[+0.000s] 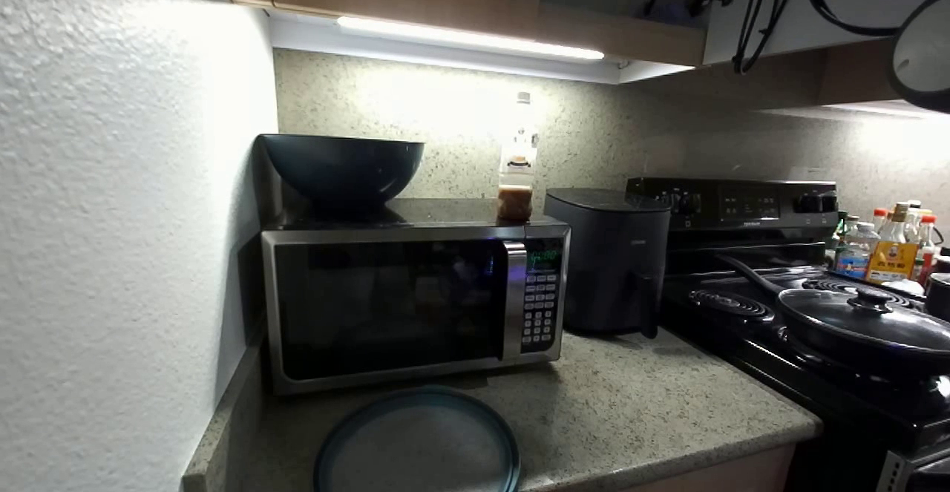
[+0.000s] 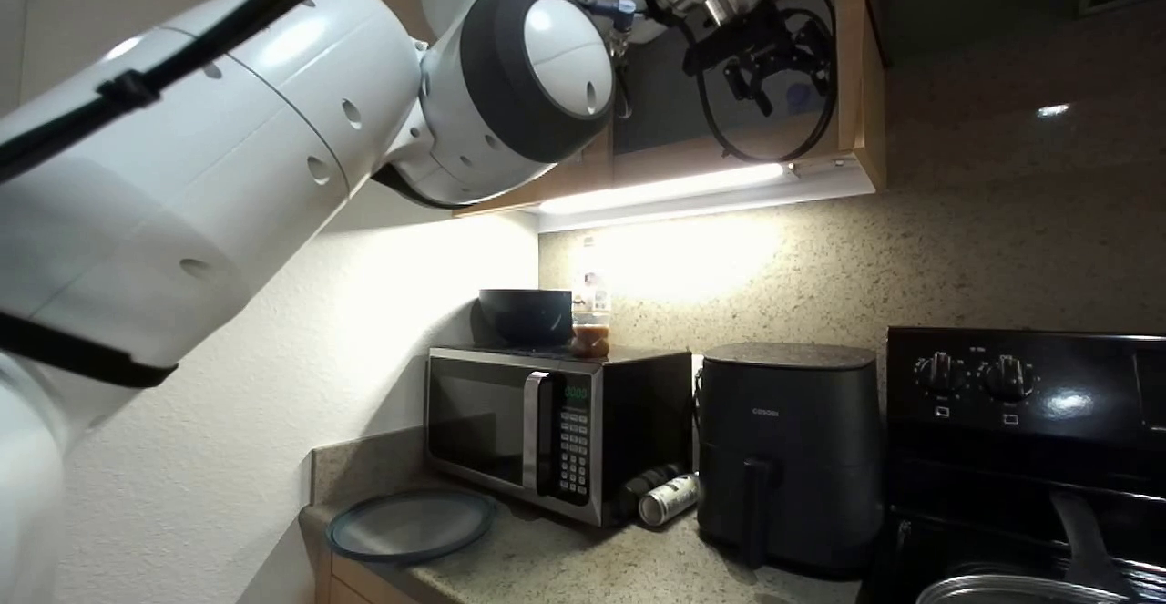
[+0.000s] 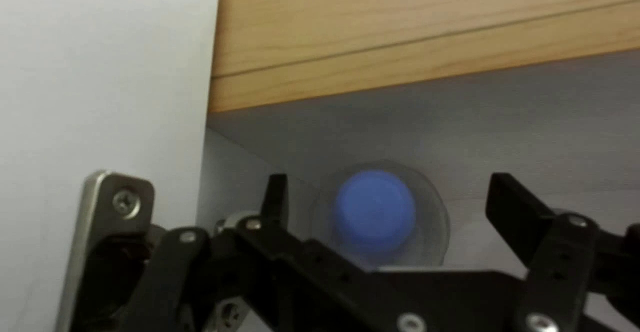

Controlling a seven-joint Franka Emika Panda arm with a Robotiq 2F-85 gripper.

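A round blue cap or lid [image 3: 375, 209] shows in the wrist view, set within a wider see-through round body. It sits in a corner of the cabinet, against grey inner walls. My gripper [image 3: 392, 197] stands open over it, one black finger on either side in the picture, neither seen touching it. How far below the fingertips the cap lies I cannot tell. In an exterior view the gripper [image 2: 792, 94] hangs at the upper cabinet, with a dim bluish patch [image 2: 799, 97] by its fingers. Only the gripper's lower part [image 1: 672, 6] appears at the top of an exterior view.
The cabinet's wooden edge [image 3: 400, 46] and a white panel [image 3: 110, 71] border the gripper. Beneath stand a microwave [image 1: 401, 306] bearing a dark bowl [image 1: 341, 169] and a bottle [image 1: 516, 199], an air fryer [image 2: 788, 449], a round lid [image 2: 410, 527] and a stove with a covered pan [image 1: 868, 321].
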